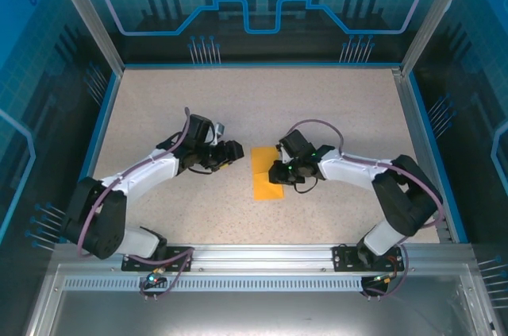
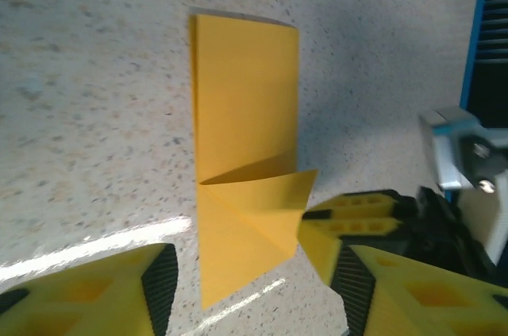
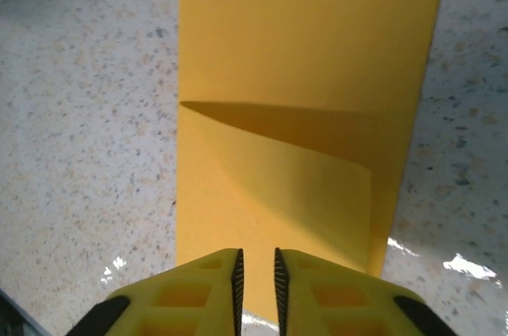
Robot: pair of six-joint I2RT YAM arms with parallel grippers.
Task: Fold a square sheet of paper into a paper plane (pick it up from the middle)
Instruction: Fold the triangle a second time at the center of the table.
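Note:
The square sheet of paper (image 1: 261,183) lies mid-table as a narrow orange-yellow strip, folded in half. One end carries a triangular flap (image 2: 255,207) that stands slightly off the strip (image 2: 242,90). My left gripper (image 1: 236,151) hovers just left of the strip, open, and its jaws (image 2: 250,292) are well above the table, clear of the paper. My right gripper (image 1: 275,174) is over the strip's right edge. Its fingertips (image 2: 317,221) hover a little above the paper, clear of the flap's edge. Over the paper (image 3: 309,50), the right gripper (image 3: 256,256) shows only a narrow gap between the jaws, with nothing between them.
The speckled beige tabletop (image 1: 238,106) has free room all around the strip. Blue walls and an aluminium frame (image 1: 421,137) enclose it. A metal rail (image 1: 262,255) with both arm bases runs along the near edge.

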